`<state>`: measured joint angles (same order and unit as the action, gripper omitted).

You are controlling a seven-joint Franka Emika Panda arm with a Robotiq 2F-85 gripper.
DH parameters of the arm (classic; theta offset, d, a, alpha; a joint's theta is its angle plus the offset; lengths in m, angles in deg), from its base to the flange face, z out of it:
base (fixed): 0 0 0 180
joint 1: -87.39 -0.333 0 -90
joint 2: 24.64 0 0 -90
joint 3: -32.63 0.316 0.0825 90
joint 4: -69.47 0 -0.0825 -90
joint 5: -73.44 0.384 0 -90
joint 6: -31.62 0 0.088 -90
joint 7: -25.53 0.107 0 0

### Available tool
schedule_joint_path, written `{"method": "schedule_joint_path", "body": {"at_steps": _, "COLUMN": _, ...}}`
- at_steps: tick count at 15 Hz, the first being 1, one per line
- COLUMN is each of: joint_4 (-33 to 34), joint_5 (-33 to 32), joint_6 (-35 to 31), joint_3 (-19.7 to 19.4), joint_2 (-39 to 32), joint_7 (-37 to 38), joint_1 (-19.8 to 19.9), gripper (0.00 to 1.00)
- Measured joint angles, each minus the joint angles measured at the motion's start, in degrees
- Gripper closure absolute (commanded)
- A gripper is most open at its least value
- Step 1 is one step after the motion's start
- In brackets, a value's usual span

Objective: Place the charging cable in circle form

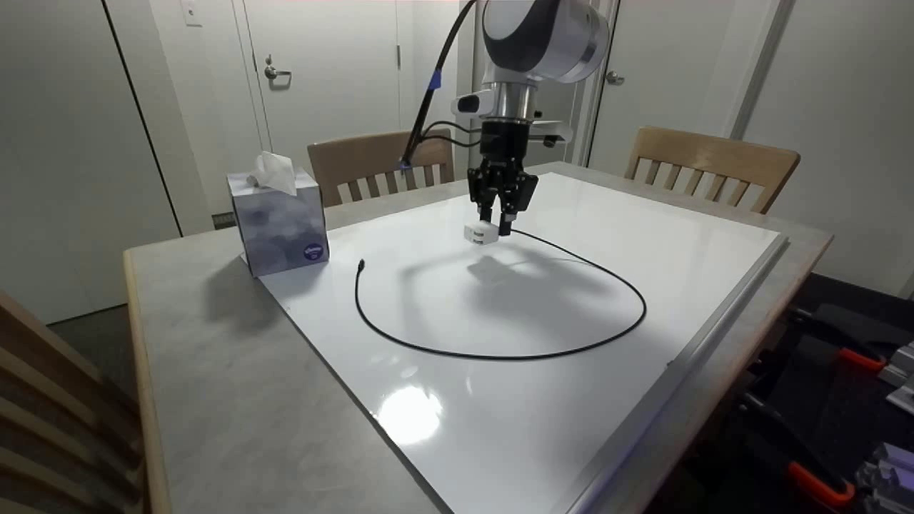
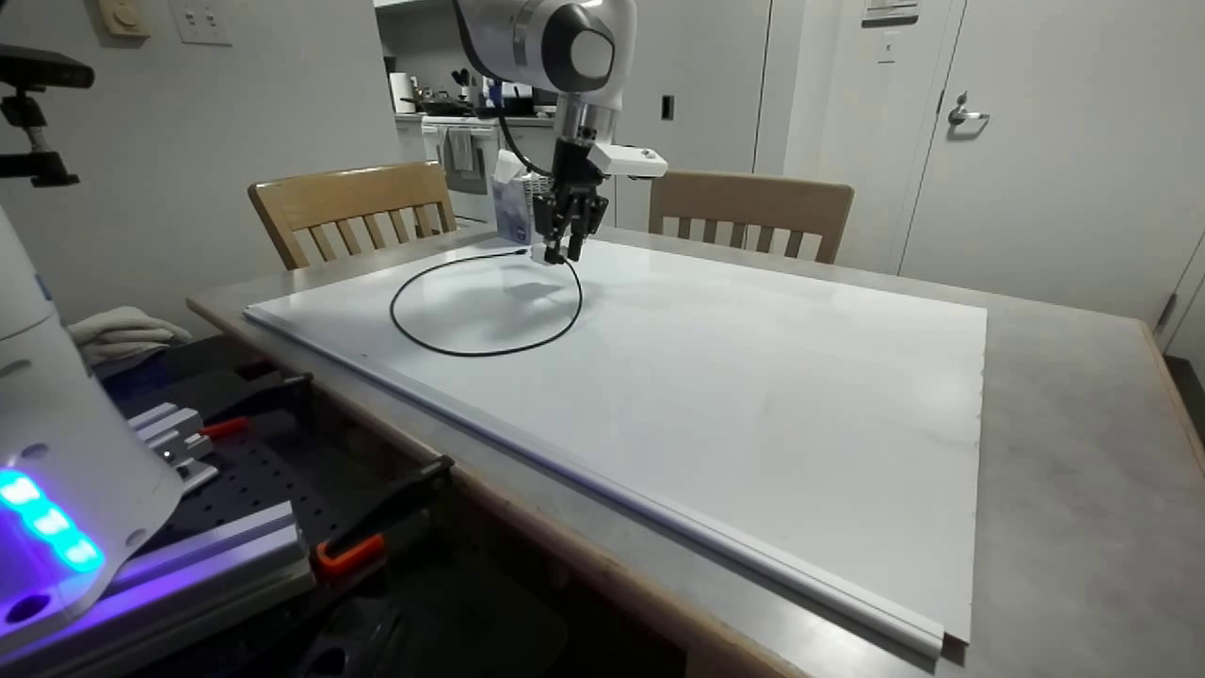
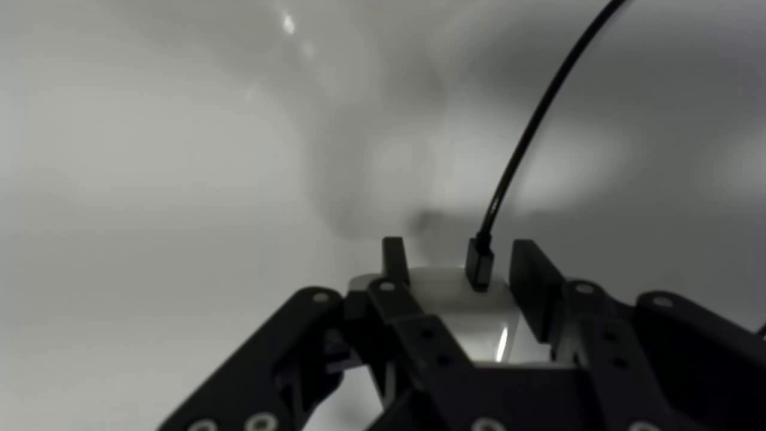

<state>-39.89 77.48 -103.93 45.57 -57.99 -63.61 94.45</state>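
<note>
cable [image 1: 507,358] bends in a near-circle on the white board [image 1: 514,428] on the desk [image 1: 235,407], mid-frame in an exterior view, its black tip [image 1: 361,264] left of centre. just above centre, the jaws grasp its white plug [image 1: 481,233], which the wrist view shows between both fingers [image 3: 532,287], low in the frame. tissue box [image 1: 285,221] stands upper left.

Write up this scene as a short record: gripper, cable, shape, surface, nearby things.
Gripper: closed on white plug
Cable: black charging cable, running from the plug
Shape: wide open curve; free end apart from the plug, circle not yet closed
Surface: glossy white board on grey table
Nearby: tissue box at a corner of the board; wooden chairs by the table
</note>
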Motion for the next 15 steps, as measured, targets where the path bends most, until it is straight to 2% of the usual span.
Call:
{"method": "schedule_joint_path", "body": {"at_steps": 3, "joint_4": 1.37, "joint_5": -2.94, "joint_6": -0.79, "joint_3": 0.10, "joint_2": -1.78, "joint_7": -5.23, "joint_1": -1.71, "gripper": 0.78}}
{"method": "schedule_joint_path", "body": {"at_steps": 11, "joint_4": 1.73, "joint_5": -8.98, "joint_6": -9.89, "joint_3": 0.98, "joint_2": -4.97, "joint_7": -20.65, "joint_1": -3.87, "gripper": 0.78}}
{"method": "schedule_joint_path", "body": {"at_steps": 12, "joint_4": 1.72, "joint_5": -9.85, "joint_6": -10.50, "joint_3": 1.14, "joint_2": -5.15, "joint_7": -22.63, "joint_1": -4.05, "gripper": 0.53}}
{"method": "schedule_joint_path", "body": {"at_steps": 15, "joint_4": 1.72, "joint_5": -10.51, "joint_6": -10.57, "joint_3": 1.68, "joint_2": -5.42, "joint_7": -27.34, "joint_1": -4.12, "gripper": 0.53}}
